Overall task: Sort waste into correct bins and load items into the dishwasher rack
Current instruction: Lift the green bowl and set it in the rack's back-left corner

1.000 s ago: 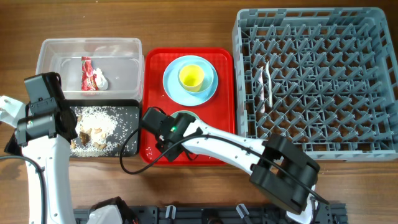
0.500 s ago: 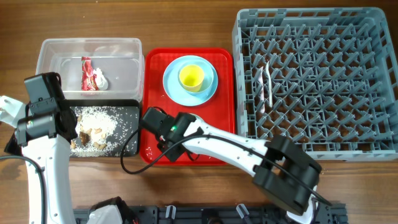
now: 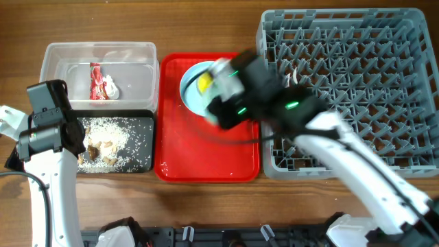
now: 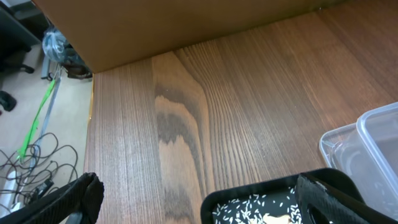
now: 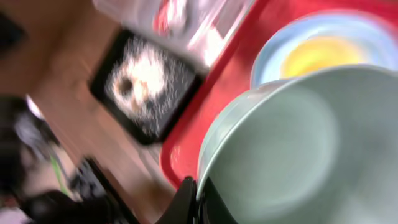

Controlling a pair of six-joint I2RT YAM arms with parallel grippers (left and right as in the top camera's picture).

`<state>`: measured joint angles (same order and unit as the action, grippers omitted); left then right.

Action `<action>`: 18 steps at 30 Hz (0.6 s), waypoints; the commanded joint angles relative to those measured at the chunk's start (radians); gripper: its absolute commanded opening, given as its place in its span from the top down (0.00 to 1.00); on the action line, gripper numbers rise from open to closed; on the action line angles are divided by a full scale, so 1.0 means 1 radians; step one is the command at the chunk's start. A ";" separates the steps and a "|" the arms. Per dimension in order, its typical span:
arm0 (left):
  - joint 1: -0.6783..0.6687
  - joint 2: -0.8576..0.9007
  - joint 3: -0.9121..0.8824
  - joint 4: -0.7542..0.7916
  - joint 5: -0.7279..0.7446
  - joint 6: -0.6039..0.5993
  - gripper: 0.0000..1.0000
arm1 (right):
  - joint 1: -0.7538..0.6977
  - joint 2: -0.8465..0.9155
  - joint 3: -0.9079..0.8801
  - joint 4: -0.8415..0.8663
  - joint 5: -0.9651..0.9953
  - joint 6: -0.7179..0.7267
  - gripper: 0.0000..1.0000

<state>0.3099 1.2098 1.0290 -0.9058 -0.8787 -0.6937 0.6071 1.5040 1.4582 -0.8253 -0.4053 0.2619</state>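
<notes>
My right gripper [image 5: 200, 193] is shut on the rim of the pale mint bowl [image 5: 292, 143], which hangs tilted above the red tray [image 5: 186, 155]. Overhead, that gripper [image 3: 230, 89] is a blur over the tray's far right side, beside the dishwasher rack [image 3: 411, 82], and the bowl is lost in the blur. The light blue plate [image 3: 192, 99] holds the yellow cup [image 3: 204, 82], both partly covered. The clear bin [image 3: 137, 58] holds a red wrapper [image 3: 95, 81] and a paper scrap [image 3: 110, 88]. Rice [image 3: 113, 134] lies in the black bin [image 3: 140, 161]. My left gripper [image 4: 198, 205] is open over that bin's left end.
The red tray [image 3: 206, 158] sits between the two bins and the rack, its front half bare. The right arm [image 3: 357, 158] crosses the middle of the rack's front edge. Bare wooden table [image 4: 186, 112] lies to the left of the black bin.
The right arm swung from the tray's front edge up and toward the rack, lifting the mint bowl off the tray. The left arm has not moved.
</notes>
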 commanded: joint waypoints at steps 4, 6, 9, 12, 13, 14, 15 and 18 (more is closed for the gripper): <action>0.006 0.000 0.002 -0.001 -0.027 0.002 0.00 | -0.359 0.000 0.013 0.161 -0.575 -0.059 0.96; 0.006 0.000 0.002 -0.001 -0.027 0.002 0.00 | -0.470 0.028 0.013 0.274 -0.691 -0.039 0.96; 0.006 0.000 0.002 -0.001 -0.027 0.002 0.00 | -0.583 0.095 0.013 0.441 -0.815 0.014 0.96; 0.006 0.000 0.002 -0.001 -0.027 0.002 0.00 | -0.642 0.174 0.013 0.561 -0.897 0.068 0.96; 0.006 0.000 0.002 -0.001 -0.027 0.002 0.00 | -0.657 0.207 0.013 0.619 -0.941 0.094 0.96; 0.006 0.000 0.002 -0.001 -0.027 0.002 0.00 | -0.668 0.244 0.013 0.687 -0.988 0.127 0.96; 0.006 0.000 0.002 -0.001 -0.027 0.002 0.00 | -0.675 0.282 0.013 0.760 -1.031 0.169 0.96; 0.006 0.000 0.002 -0.001 -0.027 0.002 0.00 | -0.691 0.405 0.013 0.965 -1.079 0.338 0.96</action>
<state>0.3099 1.2106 1.0286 -0.9062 -0.8787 -0.6937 -0.0765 1.8027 1.4651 0.0380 -1.3296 0.4183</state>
